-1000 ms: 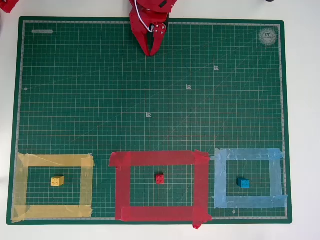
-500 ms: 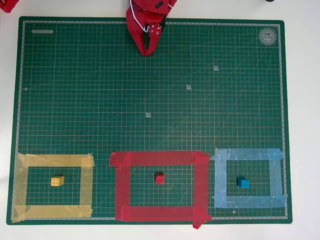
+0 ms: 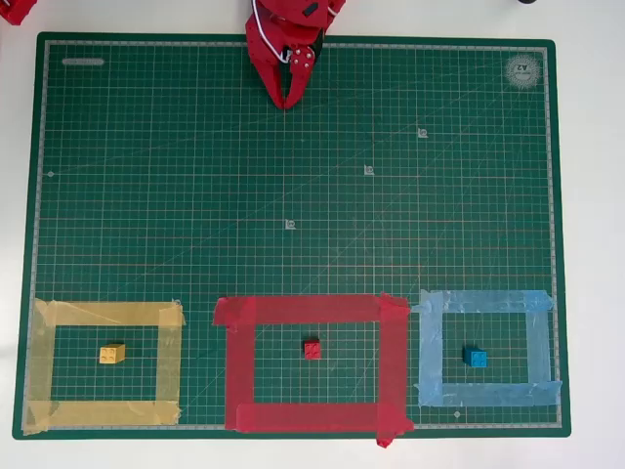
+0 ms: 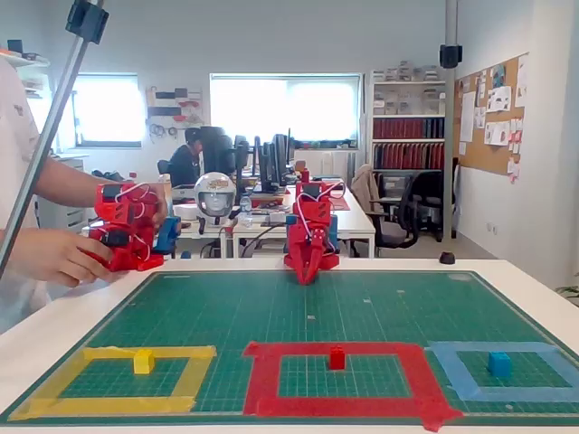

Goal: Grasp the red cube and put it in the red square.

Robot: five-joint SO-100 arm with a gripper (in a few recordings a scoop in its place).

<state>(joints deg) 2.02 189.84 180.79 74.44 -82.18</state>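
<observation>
White table (image 3: pixel 591 234), green cutting mat (image 3: pixel 293 195) on it, three tape frames, one block in each

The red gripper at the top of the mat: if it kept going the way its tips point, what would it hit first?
The gripper points down at the green mat, so probably bare mat; depth is unclear.

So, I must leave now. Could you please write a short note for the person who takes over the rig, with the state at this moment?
Gripper: shut, holding nothing, at the mat's far edge by the arm's base.
Red cube: lies inside the red square, near its middle, on the green mat.
Done: the cube is in its place.
Left: nothing seems to remain for this job.
</observation>
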